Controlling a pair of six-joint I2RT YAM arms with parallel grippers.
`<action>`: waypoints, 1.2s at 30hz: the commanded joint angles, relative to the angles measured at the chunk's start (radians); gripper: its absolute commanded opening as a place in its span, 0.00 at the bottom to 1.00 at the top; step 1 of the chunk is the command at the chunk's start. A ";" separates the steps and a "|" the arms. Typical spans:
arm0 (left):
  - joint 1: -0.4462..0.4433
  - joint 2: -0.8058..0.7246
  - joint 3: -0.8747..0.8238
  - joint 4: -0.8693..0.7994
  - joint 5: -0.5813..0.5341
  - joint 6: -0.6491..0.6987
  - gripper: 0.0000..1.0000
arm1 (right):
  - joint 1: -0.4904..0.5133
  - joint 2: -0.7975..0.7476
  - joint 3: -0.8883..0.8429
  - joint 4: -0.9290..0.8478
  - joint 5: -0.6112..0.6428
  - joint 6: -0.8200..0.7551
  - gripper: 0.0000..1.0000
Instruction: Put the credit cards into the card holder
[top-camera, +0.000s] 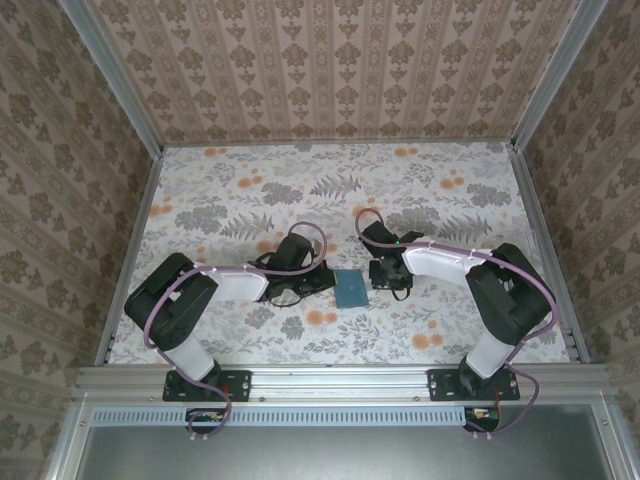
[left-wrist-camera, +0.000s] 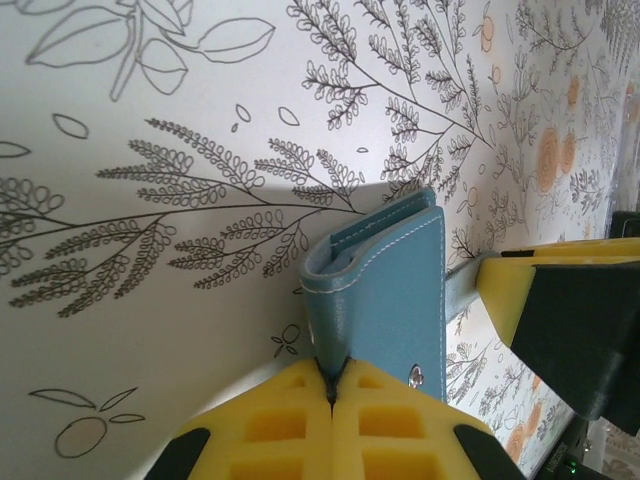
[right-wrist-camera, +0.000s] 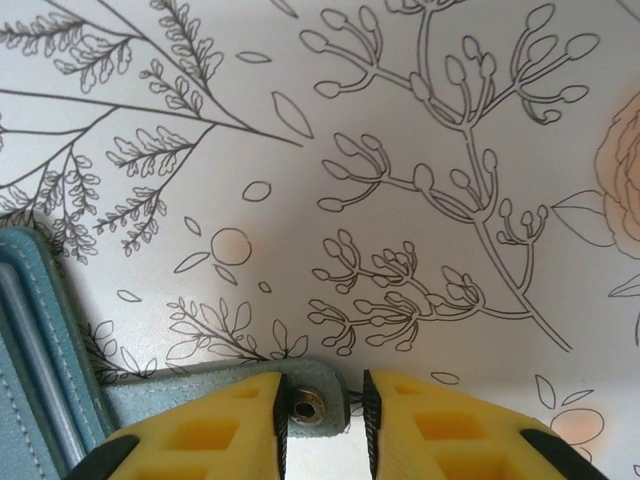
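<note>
Floral-print table (top-camera: 420, 190), wallpapered walls. One card holder (top-camera: 350, 289) lies between your two grippers. The left gripper (left-wrist-camera: 330, 385) is pressed together, pinching the holder's edge. The right gripper (right-wrist-camera: 320, 388) stands slightly spread over the snap tab (right-wrist-camera: 200, 385); contact is unclear. Current step: probably opening the holder. Next, steady it and expose a pocket. The credit cards cannot be counted.

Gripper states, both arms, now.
Left gripper: closed on the card holder, pinching its edge.
Right gripper: slightly open, jaws apart around the snap tab.
</note>
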 joint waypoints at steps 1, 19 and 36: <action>0.015 -0.015 0.015 -0.082 -0.017 0.043 0.00 | -0.028 -0.012 -0.039 -0.047 0.010 0.003 0.27; 0.008 -0.044 0.131 -0.304 -0.072 0.160 0.32 | -0.169 -0.515 0.011 -0.205 0.117 -0.025 0.55; -0.008 -0.118 0.191 -0.387 -0.137 0.208 0.69 | -1.066 -0.498 0.148 -0.265 -0.006 -0.255 0.80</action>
